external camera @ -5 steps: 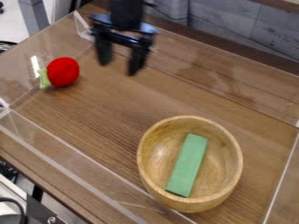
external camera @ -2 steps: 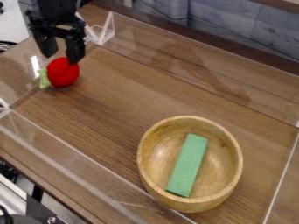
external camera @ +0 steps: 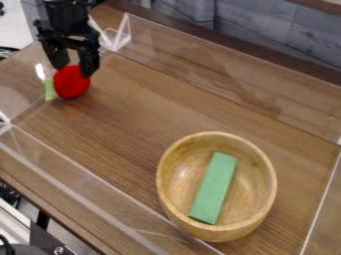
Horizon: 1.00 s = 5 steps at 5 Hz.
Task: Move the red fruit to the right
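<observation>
Near ten o'clock on the brown table (external camera: 158, 90), the red fruit (external camera: 72, 82) sits close to the left edge. Its green tip (external camera: 51, 91) pokes out toward eight o'clock. The dark gripper (external camera: 70, 50) is up at the fruit, with its fingers spread wide. One finger is on the left side and one is on the right, a bit over the top of the red. It is hard to see if they touch it. Down at five o'clock is a round wooden bowl (external camera: 178, 204). A flat green block (external camera: 213, 187) lies in it, its top leaning toward one o'clock.
</observation>
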Available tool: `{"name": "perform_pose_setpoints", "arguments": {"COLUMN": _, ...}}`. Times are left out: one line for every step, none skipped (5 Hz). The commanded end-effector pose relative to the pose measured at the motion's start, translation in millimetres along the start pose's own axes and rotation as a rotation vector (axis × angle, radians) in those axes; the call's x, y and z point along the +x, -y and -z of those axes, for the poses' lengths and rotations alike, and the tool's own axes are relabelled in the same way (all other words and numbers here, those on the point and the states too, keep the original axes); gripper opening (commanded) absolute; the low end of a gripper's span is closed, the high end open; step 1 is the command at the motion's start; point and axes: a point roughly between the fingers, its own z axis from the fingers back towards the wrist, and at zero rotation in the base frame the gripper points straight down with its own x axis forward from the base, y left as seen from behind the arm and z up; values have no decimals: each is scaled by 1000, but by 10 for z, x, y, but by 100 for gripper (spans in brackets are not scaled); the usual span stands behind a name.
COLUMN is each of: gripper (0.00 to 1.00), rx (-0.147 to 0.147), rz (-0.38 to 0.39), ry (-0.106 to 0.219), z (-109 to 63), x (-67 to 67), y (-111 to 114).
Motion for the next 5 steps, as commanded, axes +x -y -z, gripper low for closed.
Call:
{"name": "perform_pose_setpoints", "arguments": {"gripper": 100, "rx": 27, "rz": -25, "ry": 54, "z": -112, "x": 136, "y": -144}}
{"name": "perform_pose_setpoints", "arguments": {"gripper": 100, "rx": 26, "rz": -35, "ry": 53, "z": -88, "x": 176, "y": -184}}
{"name": "perform_pose_setpoints", "arguments": {"gripper": 100, "rx": 20, "rz": -43, "ry": 49, "z": -61, "x": 203, "y": -211}}
{"name": "perform_pose_setpoints", "arguments": {"gripper": 100, "rx": 16, "rz": -49, "ry": 45, "z": -38, "x": 223, "y": -239}}
{"name": "perform_pose_setpoints", "arguments": {"gripper": 100, "rx": 8, "rz": -56, "ry": 43, "z": -22, "x": 235, "y": -254}}
